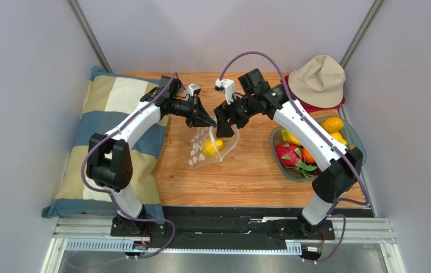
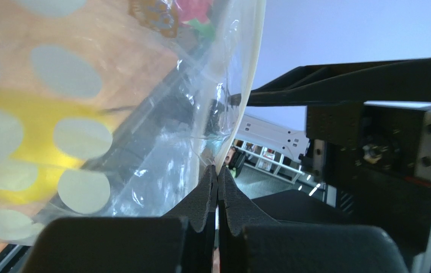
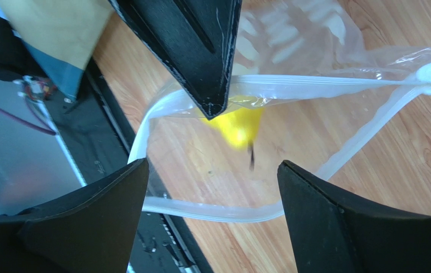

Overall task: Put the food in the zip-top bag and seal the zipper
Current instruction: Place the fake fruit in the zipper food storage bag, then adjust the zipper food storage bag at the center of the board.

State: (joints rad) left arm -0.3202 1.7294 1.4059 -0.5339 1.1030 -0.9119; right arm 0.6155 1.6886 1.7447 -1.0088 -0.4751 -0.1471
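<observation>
The zip-top bag point(image 1: 209, 151) hangs over the wooden table with its mouth held open. A yellow fruit point(image 1: 210, 148) sits inside it. My left gripper point(image 1: 206, 120) is shut on the bag's mouth edge and holds it up. In the left wrist view its jaws point(image 2: 219, 173) pinch the whitish zipper point(image 2: 252, 68), and the yellow fruit point(image 2: 30, 153) shows through the dotted plastic. My right gripper point(image 1: 223, 129) is open and empty just above the open mouth. In the right wrist view point(image 3: 213, 165) the zipper point(image 3: 314, 85) loops around the fruit point(image 3: 236, 125).
A grey tray point(image 1: 276, 149) at the right holds a dragon fruit point(image 1: 289, 153), an orange point(image 1: 309, 156), a banana point(image 1: 290, 137) and yellow fruits point(image 1: 332, 125). A beige hat point(image 1: 319, 79) lies behind it. A checked pillow point(image 1: 109, 136) lies along the left edge.
</observation>
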